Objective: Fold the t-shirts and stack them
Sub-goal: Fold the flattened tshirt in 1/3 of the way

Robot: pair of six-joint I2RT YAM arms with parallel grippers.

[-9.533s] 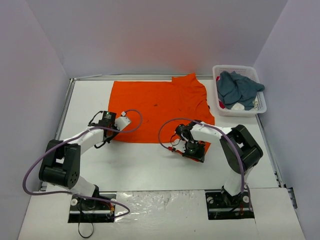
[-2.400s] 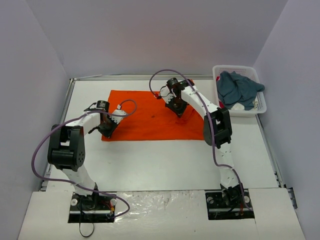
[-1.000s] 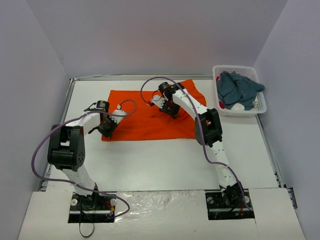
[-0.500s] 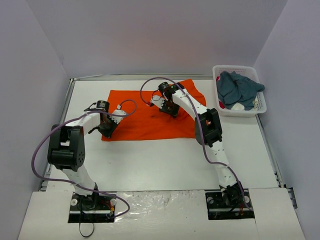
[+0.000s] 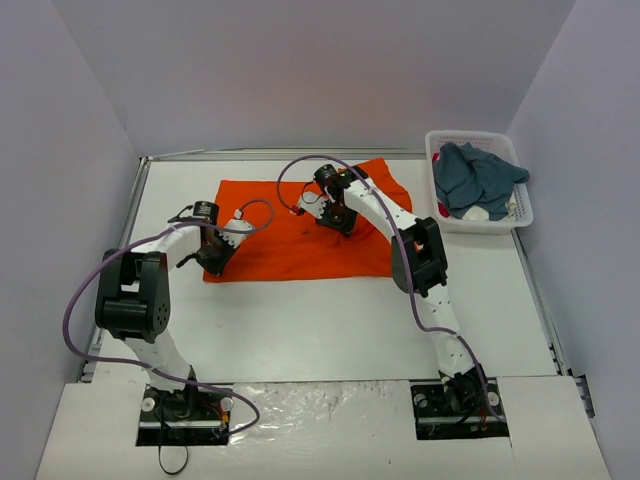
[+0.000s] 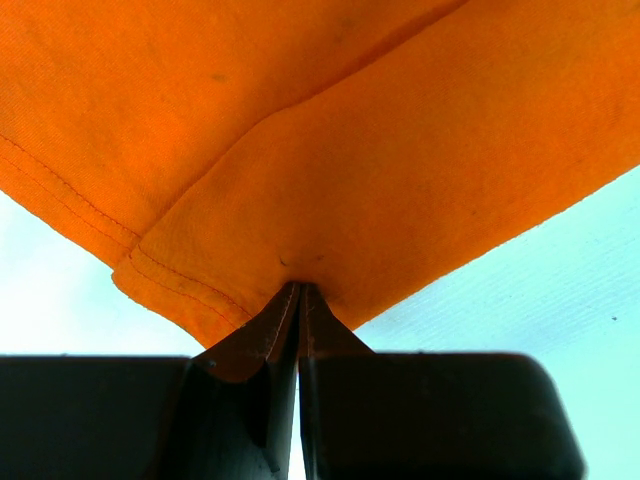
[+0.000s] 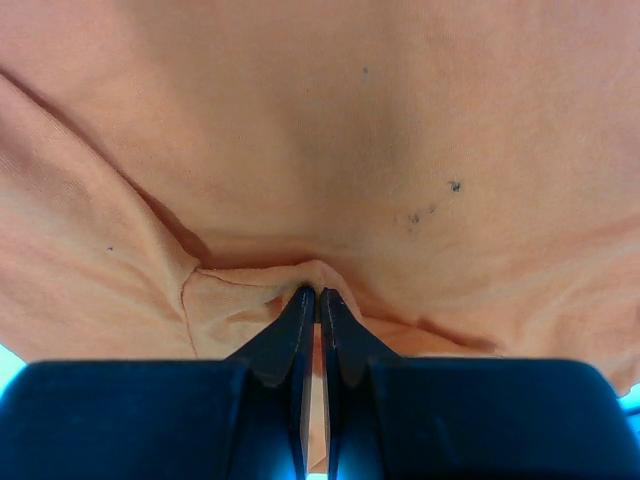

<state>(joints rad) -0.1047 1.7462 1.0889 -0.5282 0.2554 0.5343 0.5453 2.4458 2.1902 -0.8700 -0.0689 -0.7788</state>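
I find the orange t-shirt (image 5: 290, 250) lying on the white table (image 5: 300, 320), left of the basket, as a folded rectangle with one flap raised at its far right corner. The left gripper (image 5: 211, 264) sits at the shirt's near left corner. In the left wrist view its jaws are closed together on the doubled, hemmed corner of the cloth (image 6: 300, 200). The right gripper (image 5: 337, 218) is over the shirt's far middle. The right wrist view shows its jaws pinched tight on a small pucker of orange fabric (image 7: 300, 150), near a few dark specks (image 7: 440, 200). The teal-blue t-shirt (image 5: 475, 175) lies crumpled in the white lattice basket (image 5: 465, 134) at the far right.
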